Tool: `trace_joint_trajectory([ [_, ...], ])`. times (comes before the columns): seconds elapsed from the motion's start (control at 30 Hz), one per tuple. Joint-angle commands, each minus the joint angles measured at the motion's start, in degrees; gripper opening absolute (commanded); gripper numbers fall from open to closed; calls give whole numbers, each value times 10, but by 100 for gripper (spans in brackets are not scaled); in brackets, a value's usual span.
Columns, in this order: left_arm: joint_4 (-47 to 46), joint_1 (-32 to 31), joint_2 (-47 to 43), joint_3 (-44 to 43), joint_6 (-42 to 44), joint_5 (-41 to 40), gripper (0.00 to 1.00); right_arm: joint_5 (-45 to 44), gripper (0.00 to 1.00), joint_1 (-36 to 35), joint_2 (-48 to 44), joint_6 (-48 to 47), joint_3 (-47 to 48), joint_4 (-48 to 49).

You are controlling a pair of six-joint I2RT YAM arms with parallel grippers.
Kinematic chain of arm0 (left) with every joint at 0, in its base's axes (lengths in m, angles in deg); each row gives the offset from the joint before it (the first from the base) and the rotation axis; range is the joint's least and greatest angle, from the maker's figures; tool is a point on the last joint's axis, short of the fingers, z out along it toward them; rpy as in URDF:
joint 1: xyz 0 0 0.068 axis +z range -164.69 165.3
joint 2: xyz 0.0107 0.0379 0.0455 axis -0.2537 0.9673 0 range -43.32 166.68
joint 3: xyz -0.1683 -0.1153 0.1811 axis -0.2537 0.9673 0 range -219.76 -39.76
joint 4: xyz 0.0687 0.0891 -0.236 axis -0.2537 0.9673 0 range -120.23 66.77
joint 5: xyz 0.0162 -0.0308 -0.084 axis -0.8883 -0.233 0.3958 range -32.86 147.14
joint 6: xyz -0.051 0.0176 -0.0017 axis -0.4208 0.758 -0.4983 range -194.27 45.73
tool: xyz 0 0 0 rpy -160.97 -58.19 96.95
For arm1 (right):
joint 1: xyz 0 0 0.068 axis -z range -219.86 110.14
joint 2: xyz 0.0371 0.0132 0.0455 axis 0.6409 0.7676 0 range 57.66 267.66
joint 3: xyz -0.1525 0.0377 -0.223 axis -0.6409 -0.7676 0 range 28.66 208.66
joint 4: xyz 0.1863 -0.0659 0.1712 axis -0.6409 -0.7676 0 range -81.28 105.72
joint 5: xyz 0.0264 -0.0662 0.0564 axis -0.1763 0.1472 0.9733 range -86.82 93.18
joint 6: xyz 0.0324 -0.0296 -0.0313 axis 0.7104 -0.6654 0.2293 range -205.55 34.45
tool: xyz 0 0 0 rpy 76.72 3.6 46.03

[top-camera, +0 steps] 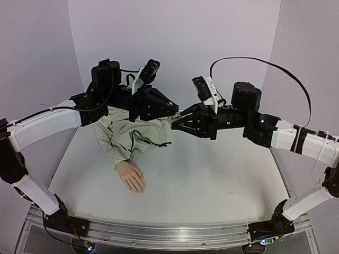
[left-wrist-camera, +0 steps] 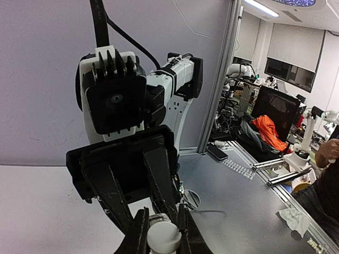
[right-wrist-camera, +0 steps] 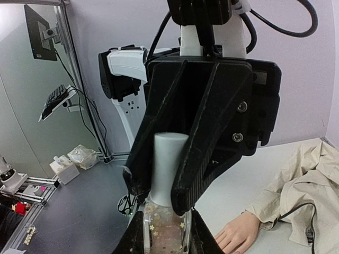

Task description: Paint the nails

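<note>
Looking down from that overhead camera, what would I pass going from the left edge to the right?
In order: left arm's white segment → mannequin hand → right gripper → right arm's white segment.

In the top view the nails (top-camera: pixel 139 189) are too small to be made out, and the sleeve (top-camera: pixel 117 138) is partly covered by the left arm (top-camera: pixel 47 124). In the right wrist view the hand (right-wrist-camera: pixel 237 236) and the bottle (right-wrist-camera: pixel 164 231) are cut by the bottom edge, as is the cap (left-wrist-camera: pixel 162 238) in the left wrist view.
</note>
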Motion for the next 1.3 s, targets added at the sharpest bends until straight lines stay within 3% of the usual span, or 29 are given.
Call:
trace_joint_trajectory([
  [0.0,18,19,-11,-8,-44,0,4,50,0,5,-58,-39,-20,62],
  [0.17,19,53,-49,55,-119,-130,45,-110,0,6,-74,-86,-30,15],
  [0.3,21,59,-85,101,-151,-205,70,-242,0,6,-61,-111,-29,12],
  [0.4,22,59,-103,117,-196,-266,78,-318,0,5,-39,-107,-12,9],
  [0.67,22,55,-110,116,-282,-367,82,-485,0,-29,19,-100,28,12],
  [0.87,23,26,-90,89,-275,-436,84,-573,0,-85,53,-133,61,8],
  [1.03,22,12,-89,83,-273,-496,77,-597,0,-107,74,-152,85,-1],
  [1.27,22,8,-72,65,-278,-503,61,-599,0,-118,84,-162,96,-4],
])
